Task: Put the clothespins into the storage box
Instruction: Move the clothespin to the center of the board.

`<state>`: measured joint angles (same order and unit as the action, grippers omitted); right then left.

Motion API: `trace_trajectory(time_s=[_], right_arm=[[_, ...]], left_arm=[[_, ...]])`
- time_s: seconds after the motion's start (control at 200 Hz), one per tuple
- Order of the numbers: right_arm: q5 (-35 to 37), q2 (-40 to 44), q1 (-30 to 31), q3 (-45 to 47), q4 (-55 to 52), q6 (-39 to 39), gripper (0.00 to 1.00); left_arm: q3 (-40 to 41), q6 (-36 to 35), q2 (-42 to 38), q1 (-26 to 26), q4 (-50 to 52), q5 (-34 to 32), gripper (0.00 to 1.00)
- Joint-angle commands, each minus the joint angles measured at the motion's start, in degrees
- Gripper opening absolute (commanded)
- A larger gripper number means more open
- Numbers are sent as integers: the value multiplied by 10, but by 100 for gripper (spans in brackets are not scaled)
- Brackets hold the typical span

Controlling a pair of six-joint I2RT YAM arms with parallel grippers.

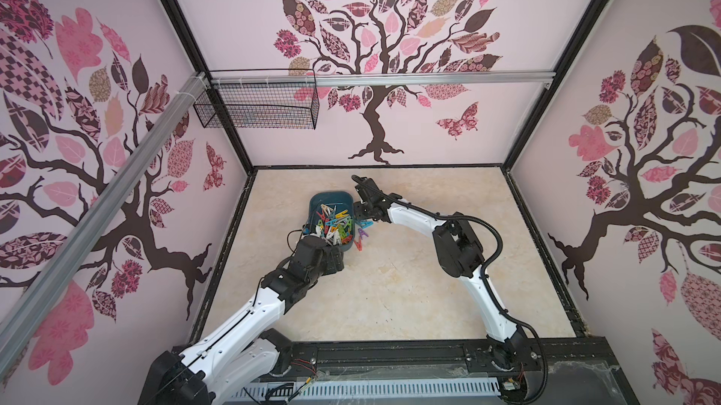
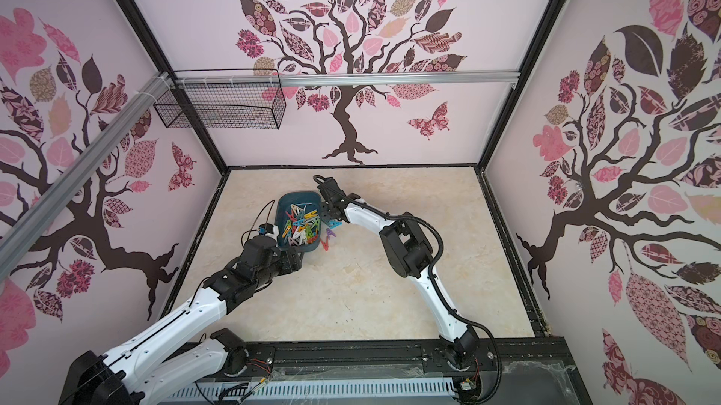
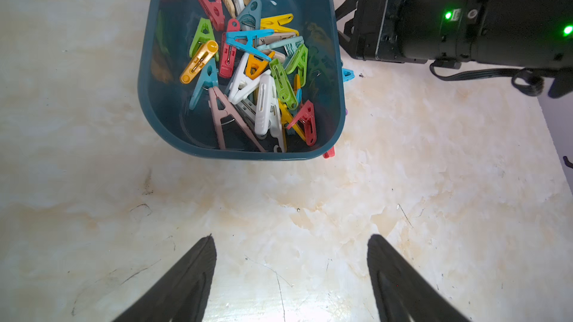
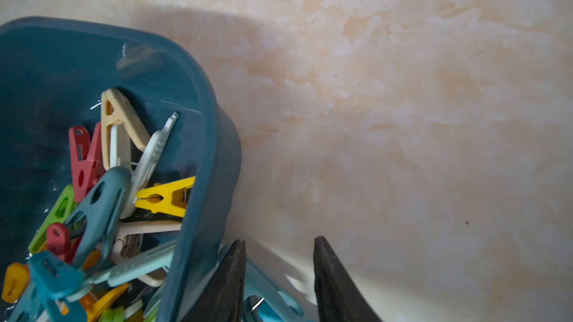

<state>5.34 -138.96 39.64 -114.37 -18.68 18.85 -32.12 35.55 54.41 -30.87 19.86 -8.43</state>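
Judging the clothespins point(image 3: 248, 66) light, stiff and slick, I would pinch across the flat sides: most lie in the storage box point(image 3: 145, 88) left of centre, while a blue peg point(image 4: 273, 298) just right of it sits between the parted jaws of the right claw point(image 4: 279, 258), and the left claw point(image 3: 291, 243) gapes wide and empty.

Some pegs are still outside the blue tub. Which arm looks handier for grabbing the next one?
Probably right. The right gripper straddles a loose light blue clothespin beside the storage box; the left gripper hangs open over bare table.

Lab test cell: framed, wallpapered walls point(image 1: 390, 52)
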Motion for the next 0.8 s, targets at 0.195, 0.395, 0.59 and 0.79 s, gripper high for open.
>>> trace_trajectory(time_s=[0.195,0.395,0.59,0.79], right_arm=[[-43,32,10,95,21,6,35],[-38,92,15,197,30,0,35],[-29,195,26,357,42,1,34],[-13,345,44,531,38,19,34]], left_arm=[[12,-10,5,-2,-5,-6,81],[4,-12,11,-2,-4,-2,81],[4,-14,8,-2,-4,-3,81],[0,-24,10,-2,-3,-4,81]])
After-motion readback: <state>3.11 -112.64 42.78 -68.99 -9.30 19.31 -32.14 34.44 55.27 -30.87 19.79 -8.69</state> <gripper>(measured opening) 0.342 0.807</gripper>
